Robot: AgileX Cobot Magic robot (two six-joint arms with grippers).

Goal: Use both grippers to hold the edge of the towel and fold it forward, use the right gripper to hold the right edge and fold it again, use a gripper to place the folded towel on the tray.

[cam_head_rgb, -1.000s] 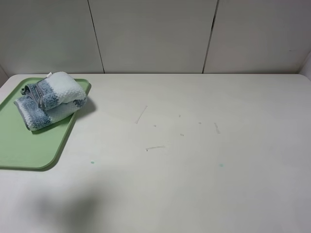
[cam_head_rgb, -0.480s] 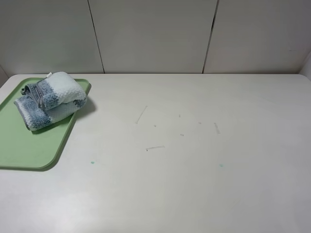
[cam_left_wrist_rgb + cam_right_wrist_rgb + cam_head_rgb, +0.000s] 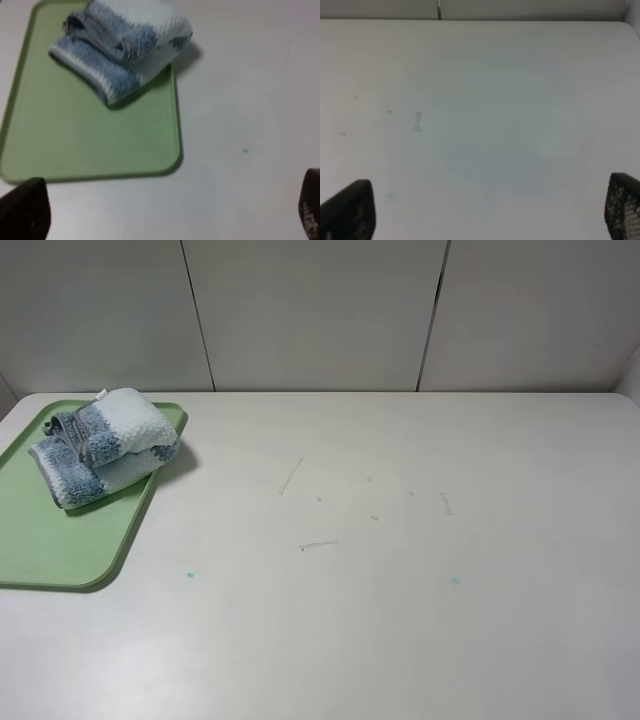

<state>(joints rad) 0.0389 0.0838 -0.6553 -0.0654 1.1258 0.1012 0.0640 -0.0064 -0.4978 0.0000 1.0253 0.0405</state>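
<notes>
White scuffed table (image 3: 400, 570), panelled wall (image 3: 320, 310). Tray (image 3: 40, 540) contains the folded towel (image 3: 105, 445). My grippers (image 3: 165, 212) (image 3: 485, 210): both released, empty.

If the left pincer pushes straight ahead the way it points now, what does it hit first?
Probably the flat light-green plastic tray, with the folded blue-and-white striped towel beyond it; the open left pincer holds nothing, and depth is unclear.

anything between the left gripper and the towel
Only bare green tray floor and a strip of table, seen in the left wrist view; the folded towel lies beyond the open left gripper.
</notes>
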